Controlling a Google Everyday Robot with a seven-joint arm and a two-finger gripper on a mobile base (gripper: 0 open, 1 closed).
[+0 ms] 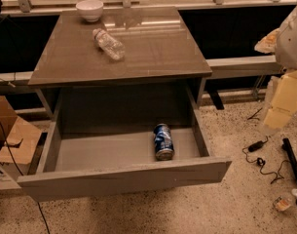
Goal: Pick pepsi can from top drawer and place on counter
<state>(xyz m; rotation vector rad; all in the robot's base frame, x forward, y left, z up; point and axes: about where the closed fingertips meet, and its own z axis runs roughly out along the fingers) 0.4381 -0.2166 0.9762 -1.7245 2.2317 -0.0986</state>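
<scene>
The pepsi can (163, 141) is blue with white markings and lies on its side on the grey floor of the open top drawer (123, 178), toward its right side. The drawer is pulled far out below the counter (153, 48), a glossy grey-brown tabletop. My gripper (275, 116) hangs at the right edge of the view on the white and cream arm. It is over the floor, to the right of the drawer and well apart from the can. It holds nothing that I can see.
A clear plastic bottle (108, 44) lies on the counter and a white bowl (89, 9) stands at its back left. Cardboard boxes (11, 135) sit left of the drawer. Cables and a small plug (257, 146) lie on the speckled floor at the right.
</scene>
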